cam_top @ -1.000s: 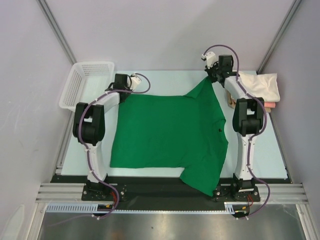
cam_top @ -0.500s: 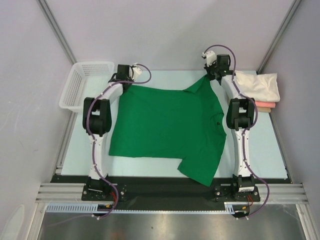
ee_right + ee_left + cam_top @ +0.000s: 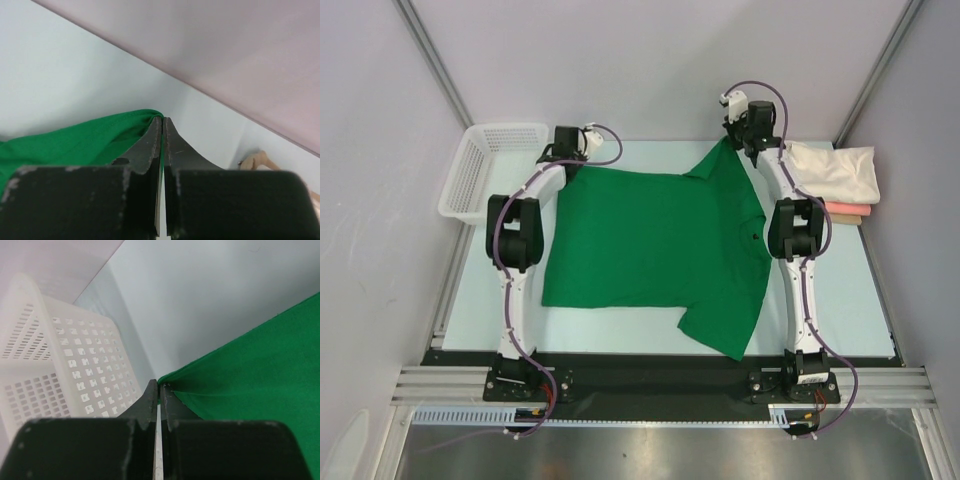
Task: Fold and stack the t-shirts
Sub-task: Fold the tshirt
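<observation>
A bright green t-shirt [image 3: 660, 250] lies spread across the middle of the table, one sleeve hanging over the near edge. My left gripper [image 3: 566, 163] is shut on the shirt's far left corner [image 3: 172, 382]. My right gripper [image 3: 738, 140] is shut on the shirt's far right sleeve tip [image 3: 145, 120], lifting it slightly. A folded cream t-shirt [image 3: 835, 172] rests on a salmon-pink t-shirt [image 3: 845, 210] at the far right.
A white mesh basket [image 3: 488, 165] stands at the far left, close beside my left gripper [image 3: 159, 387] and filling the left of that wrist view as the basket [image 3: 60, 360]. The back wall is just behind both grippers. Both arms stretch along the shirt's sides.
Both grippers have moved toward the back wall, dragging the green t-shirt away from the near edge and stretching its far edge flatter. The arms are now more extended.
</observation>
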Robot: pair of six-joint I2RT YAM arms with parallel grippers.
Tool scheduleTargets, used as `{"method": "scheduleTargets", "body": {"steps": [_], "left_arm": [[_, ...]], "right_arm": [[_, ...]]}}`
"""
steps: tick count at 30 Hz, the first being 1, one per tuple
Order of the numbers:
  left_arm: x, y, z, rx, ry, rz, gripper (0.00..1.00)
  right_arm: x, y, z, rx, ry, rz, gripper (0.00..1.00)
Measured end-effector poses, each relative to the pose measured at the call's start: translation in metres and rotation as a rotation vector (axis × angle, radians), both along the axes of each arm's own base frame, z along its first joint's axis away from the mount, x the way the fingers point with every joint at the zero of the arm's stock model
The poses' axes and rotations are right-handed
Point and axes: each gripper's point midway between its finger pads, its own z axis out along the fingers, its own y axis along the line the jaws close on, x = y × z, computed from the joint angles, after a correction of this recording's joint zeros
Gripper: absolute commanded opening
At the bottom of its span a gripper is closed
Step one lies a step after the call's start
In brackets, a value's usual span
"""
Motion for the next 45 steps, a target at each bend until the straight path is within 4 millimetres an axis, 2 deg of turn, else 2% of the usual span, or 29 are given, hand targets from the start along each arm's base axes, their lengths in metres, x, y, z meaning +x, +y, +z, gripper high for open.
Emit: {"method": "scheduleTargets", "body": {"steps": [4, 7, 9, 12, 16, 19, 21, 23, 26, 30, 33, 38, 41, 45], "left_arm": [[-0.001, 0.0, -0.001, 0.001, 0.007, 0.0, 0.0], [-0.009, 0.0, -0.003, -0.001, 0.02, -0.004, 0.0], [-0.019, 0.001, -0.003, 0.0, 0.034, -0.008, 0.0], [-0.028, 0.002, 0.005, -0.002, 0.034, -0.013, 0.0], [-0.036, -0.002, 0.026, -0.023, 0.009, -0.035, 0.0], [-0.042, -0.005, 0.046, -0.041, -0.018, -0.053, 0.01], [-0.046, -0.006, 0.057, -0.049, -0.034, -0.062, 0.0], [-0.051, -0.007, 0.065, -0.056, -0.043, -0.072, 0.0], [-0.062, -0.007, 0.068, -0.059, -0.04, -0.086, 0.0], [-0.077, -0.007, 0.062, -0.055, -0.015, -0.101, 0.0], [-0.086, -0.005, 0.056, -0.053, 0.004, -0.102, 0.01], [-0.103, -0.003, 0.047, -0.051, 0.033, -0.102, 0.01], [-0.108, -0.003, 0.047, -0.055, 0.035, -0.106, 0.01], [-0.112, -0.007, 0.053, -0.072, 0.028, -0.126, 0.0]], "right_arm": [[-0.012, 0.005, -0.017, -0.015, 0.054, 0.026, 0.0], [-0.037, -0.002, -0.034, -0.032, 0.135, 0.044, 0.0], [-0.052, -0.008, -0.034, -0.035, 0.167, 0.051, 0.0], [-0.067, -0.015, -0.016, -0.028, 0.176, 0.052, 0.0], [-0.086, -0.022, 0.037, -0.014, 0.12, 0.051, 0.0], [-0.102, -0.02, 0.076, 0.002, 0.071, 0.058, 0.0], [-0.116, -0.015, 0.092, 0.015, 0.056, 0.069, 0.0], [-0.131, -0.009, 0.098, 0.026, 0.058, 0.082, 0.0], [-0.154, -0.001, 0.088, 0.037, 0.103, 0.098, 0.0], [-0.187, 0.007, 0.066, 0.047, 0.187, 0.115, 0.0], [-0.208, 0.007, 0.061, 0.05, 0.224, 0.116, 0.0], [-0.24, 0.003, 0.077, 0.053, 0.225, 0.116, 0.0], [-0.258, 0.002, 0.094, 0.051, 0.199, 0.122, 0.0], [-0.274, 0.001, 0.106, 0.053, 0.186, 0.125, 0.0]]}}
